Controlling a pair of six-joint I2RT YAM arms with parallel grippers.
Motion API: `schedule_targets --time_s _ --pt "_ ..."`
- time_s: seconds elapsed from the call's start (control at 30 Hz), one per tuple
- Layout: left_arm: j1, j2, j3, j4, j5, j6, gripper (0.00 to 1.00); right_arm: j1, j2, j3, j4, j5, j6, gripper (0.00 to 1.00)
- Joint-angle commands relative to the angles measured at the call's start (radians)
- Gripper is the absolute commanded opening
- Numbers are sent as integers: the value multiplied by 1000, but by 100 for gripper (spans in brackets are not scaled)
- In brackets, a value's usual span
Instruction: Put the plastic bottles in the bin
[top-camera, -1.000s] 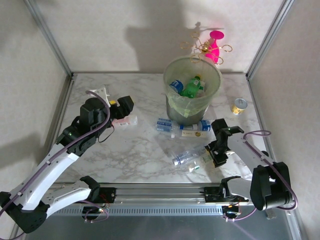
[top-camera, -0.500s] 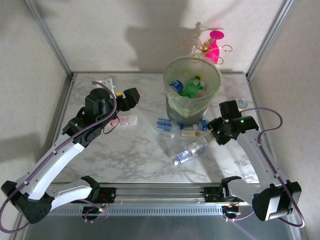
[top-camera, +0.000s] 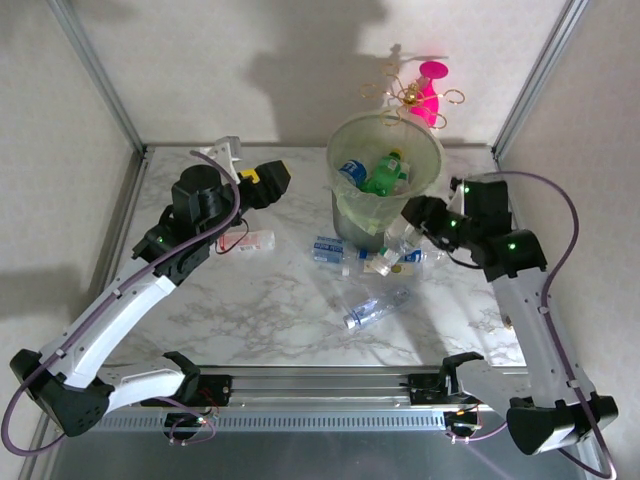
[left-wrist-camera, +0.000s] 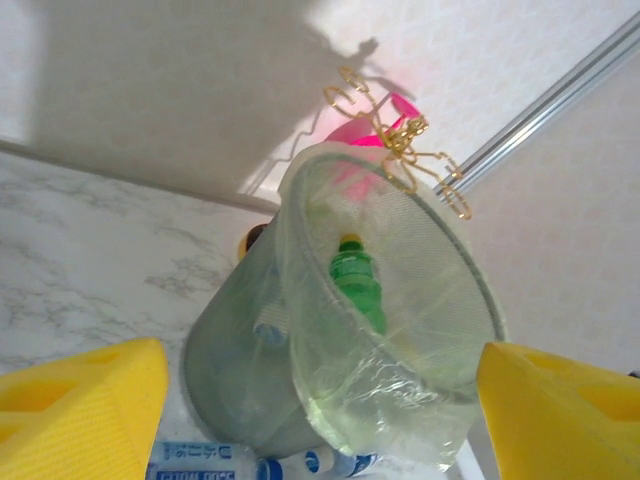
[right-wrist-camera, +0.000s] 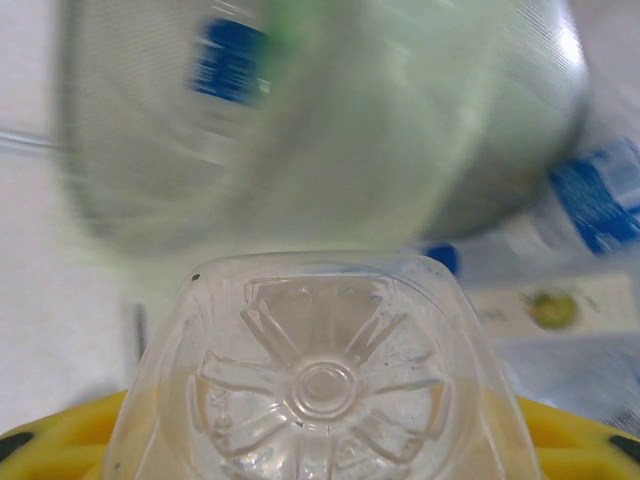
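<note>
The bin (top-camera: 350, 205), a pale green-grey bucket with a yellowish bag, stands at the back middle with a green bottle (top-camera: 383, 176) and a blue-labelled one (top-camera: 352, 170) inside. My right gripper (top-camera: 412, 222) is shut on a clear bottle (top-camera: 398, 243) just right of the bin's wall; its ribbed base (right-wrist-camera: 320, 380) sits between the yellow pads (right-wrist-camera: 60, 450). My left gripper (top-camera: 266, 181) hangs open and empty to the left of the bin (left-wrist-camera: 250, 350), its yellow fingers (left-wrist-camera: 80, 415) wide apart. Loose plastic bottles lie on the table: a pink-labelled one (top-camera: 245, 242), blue-labelled ones (top-camera: 328, 248), a white-labelled one (top-camera: 383, 263) and a clear one (top-camera: 372, 311).
A pink-and-gold ornament (top-camera: 420, 92) stands behind the bin against the back wall. Metal frame posts (top-camera: 95, 70) rise at the back corners of the marble table (top-camera: 260, 310). The rail with the arm bases runs along the near edge (top-camera: 320, 385).
My right gripper has lifted a clear bottle from the front right of the table and carried it up to the bin's right side. My left gripper has swung back and right, toward the bin.
</note>
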Motion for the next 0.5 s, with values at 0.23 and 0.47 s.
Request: schedule_targets --time_s 0.23,0.47 --pt "-7 11 37 58 19 -6 80 -19 306 488 174 118 -33 38" --pt "-6 2 52 -10 -3 18 80 -48 681 948 -119 318 -76 32"
